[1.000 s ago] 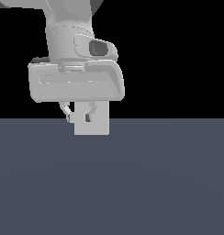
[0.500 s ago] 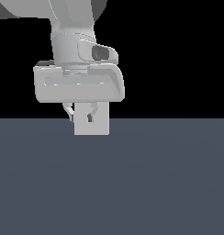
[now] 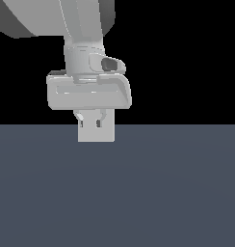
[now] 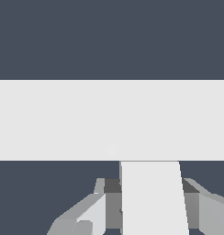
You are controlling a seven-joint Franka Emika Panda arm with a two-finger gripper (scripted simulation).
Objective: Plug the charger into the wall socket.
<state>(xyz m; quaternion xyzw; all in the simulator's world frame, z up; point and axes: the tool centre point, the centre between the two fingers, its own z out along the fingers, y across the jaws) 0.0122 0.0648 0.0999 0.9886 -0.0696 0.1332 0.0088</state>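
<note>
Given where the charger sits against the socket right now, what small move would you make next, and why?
Probably keep pressing the charger gently straight toward the socket. In the wrist view the jaws are closed on the charger, and its front edge appears to meet the socket's face with no visible gap. The socket's holes are not visible, so whether it is seated cannot be told; I would push slowly and stay shut.

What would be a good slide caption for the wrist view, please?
Gripper holding the charger up against the wall socket.
</note>
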